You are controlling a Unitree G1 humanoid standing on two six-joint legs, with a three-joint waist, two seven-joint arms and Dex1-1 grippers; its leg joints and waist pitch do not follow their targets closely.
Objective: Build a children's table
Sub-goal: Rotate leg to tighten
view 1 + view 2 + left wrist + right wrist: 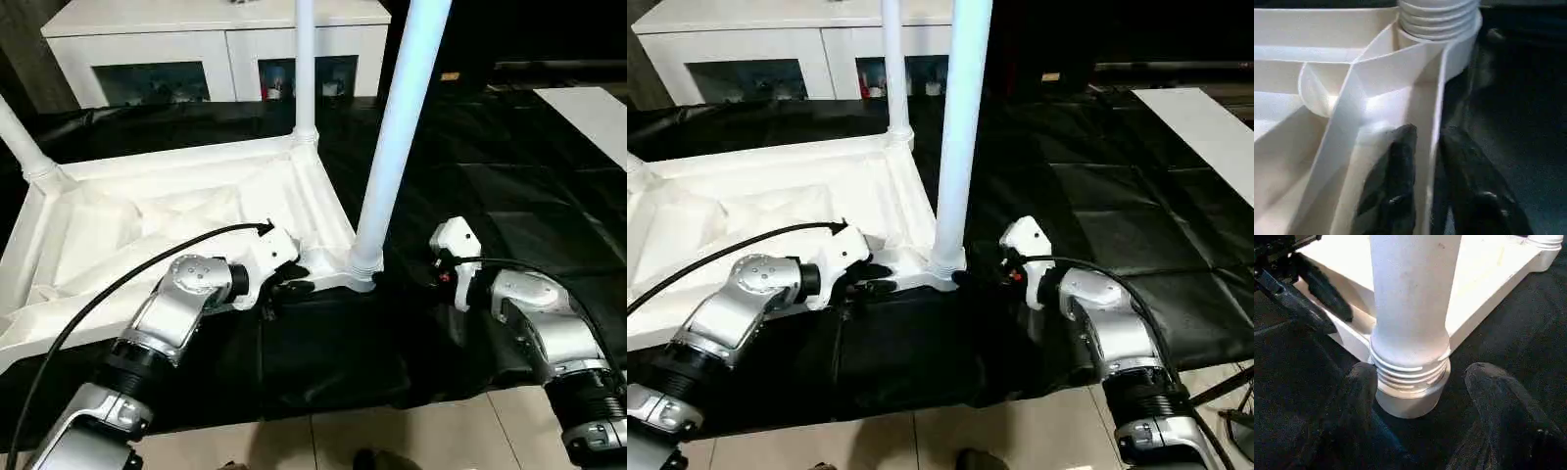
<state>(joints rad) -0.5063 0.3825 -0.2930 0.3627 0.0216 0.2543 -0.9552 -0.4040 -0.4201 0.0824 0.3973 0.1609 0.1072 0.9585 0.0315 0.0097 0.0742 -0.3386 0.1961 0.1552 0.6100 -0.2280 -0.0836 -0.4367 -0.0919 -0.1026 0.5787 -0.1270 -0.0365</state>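
Tabletop: the white plastic tabletop (176, 211) lay upside down on a black sheet (470, 196), ribbed underside facing up, in front of a white glass-doored cabinet (211, 49).

Near leg: a white tube leg (397, 127) stood upright in the round socket (1410, 399) at the tabletop's corner nearest the robot's right arm; threaded rings showed just above the socket rim.

Far leg: a second leg (305, 64) stood upright in the corner beyond it, toward the cabinet.

Left-side leg: a third leg (20, 137) rose, tilted, from the far corner on the robot's left.

Left gripper: the left gripper (1425, 181) was clenched on the tabletop's near edge wall, one black finger (1393, 181) inside the rim and one outside, close to the near leg's socket.

Right gripper: the right gripper (1420, 401) was released, its two fingers spread on either side of the socket at the base of the near leg; one finger (1359, 396) sat just beside the socket, the other stood apart from it.

Floor: pale tiles (411, 436) showed at the sheet's near edge.
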